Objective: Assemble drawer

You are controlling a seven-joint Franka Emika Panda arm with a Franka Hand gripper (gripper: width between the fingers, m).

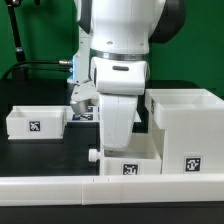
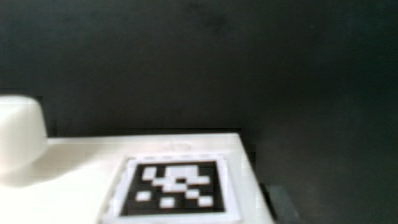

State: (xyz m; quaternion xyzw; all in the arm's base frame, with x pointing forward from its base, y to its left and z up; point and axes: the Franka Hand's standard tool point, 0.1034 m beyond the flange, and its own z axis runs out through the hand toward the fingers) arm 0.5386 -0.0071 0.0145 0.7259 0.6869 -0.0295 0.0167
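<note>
arm: the white robot arm (image 1: 120, 40) comes straight down the middle of the exterior view, so it blocks a lot of what's behind it.

pincer: the pincer (image 1: 118, 146) is down low, its tip dipping behind the rim of the middle tray. Honestly can't tell if the fingers are apart, together or clamped on anything, because the hand's own body hides them from outside. The wrist view only catches the middle tray's blurry white knob (image 2: 18, 135) at the edge.

middle tray: this shallow white tray (image 1: 150, 165) sits right under the pincer, open side up. It has a black-and-white tag on its front wall and a little knob (image 1: 93, 155) sticking out on the side toward the exterior view's left.

other tray: a second shallow tray (image 1: 18, 124) sits well off to the side of the pincer, toward the exterior view's left. It's flat on the table with a tag on its front, and nothing is touching it.

housing: the tall boxy housing (image 1: 185, 125) stands just beside the pincer on the other side, toward the exterior view's right. It's open at the top, tagged low on its front, and looks like it sits right up against the middle tray.

rail: a low white rail (image 1: 100, 188) runs along in front of the pincer and the middle tray, nearest the camera.

marker board: a bit of the marker board (image 1: 82, 116) peeks out behind the pincer, next to the arm.

table: a black table (image 1: 45, 150) lies under everything.

wrist view: pretty blurry. A square tag (image 2: 178, 188) on a flat white part sits just beside the knob, with dark table behind it.
</note>
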